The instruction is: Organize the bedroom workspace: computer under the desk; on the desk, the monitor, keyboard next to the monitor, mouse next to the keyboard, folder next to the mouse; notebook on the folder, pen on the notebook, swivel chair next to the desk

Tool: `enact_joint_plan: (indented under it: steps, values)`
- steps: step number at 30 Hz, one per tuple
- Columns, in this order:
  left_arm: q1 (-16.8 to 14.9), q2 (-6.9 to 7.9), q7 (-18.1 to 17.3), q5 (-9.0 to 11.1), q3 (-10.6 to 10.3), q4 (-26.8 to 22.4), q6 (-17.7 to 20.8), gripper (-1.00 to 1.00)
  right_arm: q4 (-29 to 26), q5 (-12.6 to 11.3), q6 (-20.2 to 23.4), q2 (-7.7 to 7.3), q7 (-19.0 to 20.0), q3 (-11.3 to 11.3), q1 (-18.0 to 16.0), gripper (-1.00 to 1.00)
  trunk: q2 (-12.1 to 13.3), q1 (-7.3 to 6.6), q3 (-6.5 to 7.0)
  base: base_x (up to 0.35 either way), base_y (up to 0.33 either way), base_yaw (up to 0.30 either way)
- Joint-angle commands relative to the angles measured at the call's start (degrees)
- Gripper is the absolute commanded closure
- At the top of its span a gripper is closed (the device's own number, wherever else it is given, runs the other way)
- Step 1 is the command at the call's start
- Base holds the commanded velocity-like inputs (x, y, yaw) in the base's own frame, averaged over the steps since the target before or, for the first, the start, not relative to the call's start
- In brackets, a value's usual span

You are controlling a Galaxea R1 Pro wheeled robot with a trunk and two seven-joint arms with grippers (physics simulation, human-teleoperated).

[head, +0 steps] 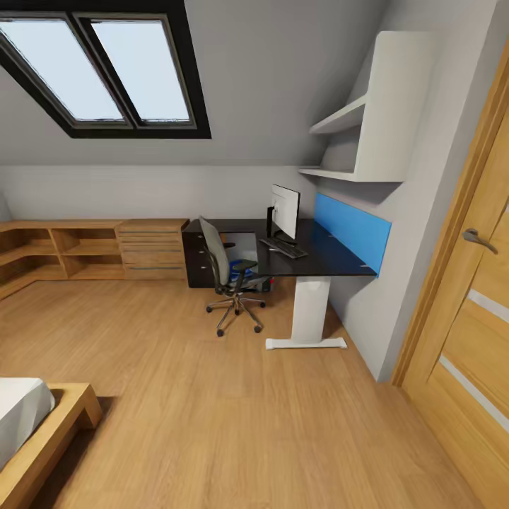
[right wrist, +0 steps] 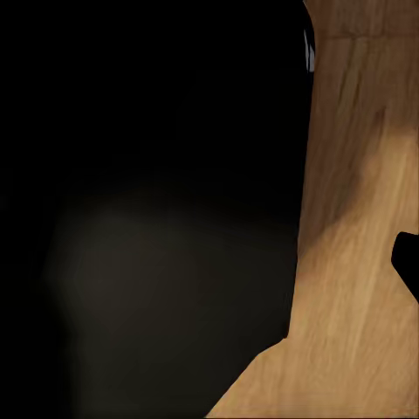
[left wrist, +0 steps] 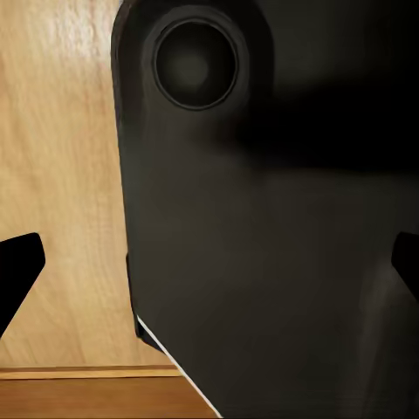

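Across the bedroom stands the black-topped desk (head: 332,263) with its blue back panel. The monitor (head: 285,211) is upright on it, and the keyboard (head: 283,248) lies in front of the monitor. The dark computer (head: 244,247) sits under the desk. The swivel chair (head: 225,271) is pulled up at the desk, with the blue folder (head: 239,271) on its seat. From this far away I cannot make out the mouse, notebook or pen. My left gripper (left wrist: 209,266) is open against my dark body. One fingertip (right wrist: 407,260) of my right gripper (right wrist: 209,262) shows at the edge, spread wide.
Low wooden shelving (head: 85,249) runs along the far left wall. A bed corner (head: 42,424) juts in at the near left. A wooden door (head: 474,332) is close on my right. White wall shelves (head: 367,120) hang above the desk. Wood floor (head: 212,410) lies between me and the desk.
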Motion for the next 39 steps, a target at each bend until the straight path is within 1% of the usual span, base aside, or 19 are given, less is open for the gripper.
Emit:
enact_joint_plan:
  steps: [1,4,7,16,20,24,25,26,27,28,29,30,31,34,35,37,38,39]
  values:
    - [0.0,0.00,0.0,0.0,0.0,0.0,0.0,-1.00,0.0,0.0,0.0,0.00,0.0,0.0,0.0,-1.00,0.0,0.00,-0.03,0.000,0.000,0.000]
    - [0.0,-0.88,0.1,-0.1,0.0,-0.6,0.0,-1.00,-0.4,-0.1,0.0,0.69,-0.2,-0.1,-0.7,-1.00,1.2,-0.66,0.51,0.000,0.000,0.000]
    - [0.1,-1.28,0.0,-0.2,-0.1,-1.0,-0.1,-1.00,-0.7,-0.1,-0.6,1.07,-0.3,-0.3,-1.2,-1.00,2.4,-1.31,1.05,0.000,0.000,0.000]
    - [0.1,-1.14,-0.1,-0.3,-0.1,-1.3,-0.2,-1.00,-1.1,-0.2,-3.4,0.97,-0.4,-0.4,-1.5,-1.00,6.0,-3.29,2.67,0.000,0.000,0.000]
    - [0.1,-1.13,0.2,0.3,0.2,-1.4,-0.3,-1.00,-1.1,-0.1,-4.7,0.95,-0.3,-0.2,-1.5,-1.00,7.6,-4.17,3.39,0.000,0.000,0.000]
    - [0.1,-1.28,0.4,1.6,0.4,-2.7,-1.6,-1.00,-2.0,-0.5,-6.0,1.37,-0.4,-0.2,-1.5,-1.00,9.2,-5.05,4.10,0.000,0.000,0.000]
    - [0.1,-1.30,0.4,3.1,0.4,-10.4,-9.0,-1.00,-4.1,-0.5,-24.0,1.43,-0.4,-0.2,-1.5,-1.00,9.6,-5.27,4.28,0.000,0.000,0.000]
    - [0.1,-1.41,0.4,4.0,0.4,-11.7,-10.9,-1.00,-5.8,-0.5,-25.7,1.56,-0.4,-0.2,-1.5,-1.00,10.0,-5.49,4.46,0.000,0.000,0.000]
    - [0.1,-1.53,0.4,4.3,0.4,-12.5,-11.8,-1.00,-6.7,-0.6,-26.4,1.65,-0.4,-0.2,-1.5,-1.00,10.4,-5.71,4.64,0.000,0.000,0.000]
    - [0.1,-1.88,0.4,4.9,0.4,-14.5,-13.2,-1.00,-8.4,-0.6,-27.6,1.82,-0.5,-0.3,-1.5,-1.00,10.8,-5.93,4.82,0.000,0.000,0.000]
    - [0.1,-2.07,0.4,5.1,0.4,-15.6,-13.7,-1.00,-9.2,-0.6,-28.1,1.88,-0.6,-0.3,-1.5,-1.00,11.2,-6.15,5.00,0.000,0.000,0.000]
    - [0.1,-2.37,0.4,5.4,0.4,-17.8,-14.4,-1.00,-11.0,-0.6,-28.8,1.94,-1.1,-0.3,-1.6,-1.00,11.6,-6.37,5.18,0.000,0.000,0.000]
    - [0.1,-2.56,0.4,5.6,0.4,-19.9,-14.9,-1.00,-13.3,-0.6,-29.3,1.99,-1.8,-0.3,-1.6,-1.00,12.0,-6.59,5.36,0.000,0.000,0.000]
    - [0.0,-2.71,0.4,5.8,0.4,-25.1,-15.6,-1.00,-19.7,-0.7,-29.8,2.04,-4.3,-0.3,-1.8,-1.00,12.0,-6.59,5.36,0.000,0.000,0.000]
    - [0.0,-2.70,0.4,5.8,0.4,-26.0,-15.6,-1.00,-20.8,-0.7,-29.8,2.03,-4.7,-0.3,-1.9,-1.00,12.0,-6.59,5.36,0.000,0.000,0.000]
    - [0.0,-2.63,0.4,6.0,0.5,-28.2,-15.8,-1.00,-24.8,-0.8,-30.6,1.91,-5.9,-0.5,-3.1,-1.00,12.0,-6.59,5.36,0.000,0.000,0.000]
    - [0.0,-2.60,0.4,6.2,0.7,-28.7,-15.9,-1.00,-26.6,-1.2,-31.6,1.74,-6.5,-1.0,-4.0,-1.00,12.0,-6.59,5.36,0.000,0.000,0.000]
    - [0.0,-2.59,0.4,6.3,0.9,-28.9,-15.9,-1.00,-27.2,-1.6,-32.1,1.71,-6.7,-1.4,-4.3,-1.00,12.0,-6.59,5.36,0.000,0.000,0.000]
